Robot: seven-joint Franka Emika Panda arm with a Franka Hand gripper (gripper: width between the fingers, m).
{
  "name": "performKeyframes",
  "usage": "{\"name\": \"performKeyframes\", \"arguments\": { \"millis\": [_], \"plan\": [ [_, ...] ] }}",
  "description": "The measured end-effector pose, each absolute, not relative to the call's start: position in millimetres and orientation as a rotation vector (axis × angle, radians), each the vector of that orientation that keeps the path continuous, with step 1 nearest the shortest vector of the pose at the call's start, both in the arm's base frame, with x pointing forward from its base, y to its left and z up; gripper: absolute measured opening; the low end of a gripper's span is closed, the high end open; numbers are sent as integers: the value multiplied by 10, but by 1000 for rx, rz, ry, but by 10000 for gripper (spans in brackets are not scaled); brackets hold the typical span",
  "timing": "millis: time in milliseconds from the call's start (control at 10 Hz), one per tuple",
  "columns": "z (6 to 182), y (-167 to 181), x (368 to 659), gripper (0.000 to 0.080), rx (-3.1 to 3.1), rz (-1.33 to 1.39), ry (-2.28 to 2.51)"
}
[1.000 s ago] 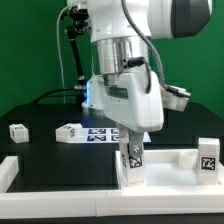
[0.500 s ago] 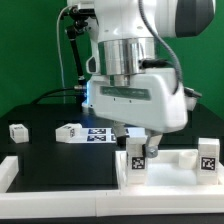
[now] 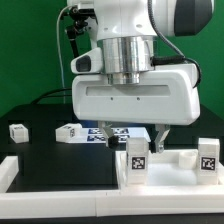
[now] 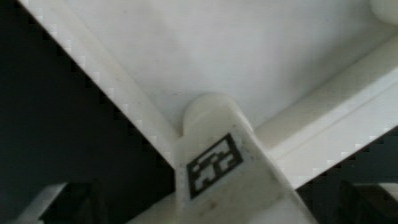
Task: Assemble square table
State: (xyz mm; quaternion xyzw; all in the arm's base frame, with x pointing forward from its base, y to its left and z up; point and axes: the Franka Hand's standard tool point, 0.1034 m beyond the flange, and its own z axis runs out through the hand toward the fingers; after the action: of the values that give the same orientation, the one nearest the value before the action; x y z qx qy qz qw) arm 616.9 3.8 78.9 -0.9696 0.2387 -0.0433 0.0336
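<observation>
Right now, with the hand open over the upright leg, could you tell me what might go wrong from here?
The upright leg stands inside the open hand; a sideways move could clip and tilt it. Whether it is seated firmly cannot be seen, so it might topple. A second upright leg stands near on the exterior view's right; a swing that way could hit it.

You have the marker board (image 3: 97, 135) flat on the black table (image 3: 40, 112). A white border bar (image 3: 8, 172) lies at the exterior view's left; a green backdrop (image 3: 30, 50) stands behind.
</observation>
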Motion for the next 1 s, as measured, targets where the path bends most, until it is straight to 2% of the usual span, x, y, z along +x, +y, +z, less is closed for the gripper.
{"name": "performKeyframes", "arguments": {
  "millis": [200,500,700,800,900,1000],
  "plan": [
    [805,131,6241,649,-3091,-165,214],
    [774,148,6230,649,-3096,-160,123],
    [773,149,6230,404,-3090,-159,180],
    [773,112,6228,404,-3076,-156,325],
    [768,89,6224,295,-3064,-152,420],
    [768,85,6224,295,-3041,-150,542]
  ]
}}
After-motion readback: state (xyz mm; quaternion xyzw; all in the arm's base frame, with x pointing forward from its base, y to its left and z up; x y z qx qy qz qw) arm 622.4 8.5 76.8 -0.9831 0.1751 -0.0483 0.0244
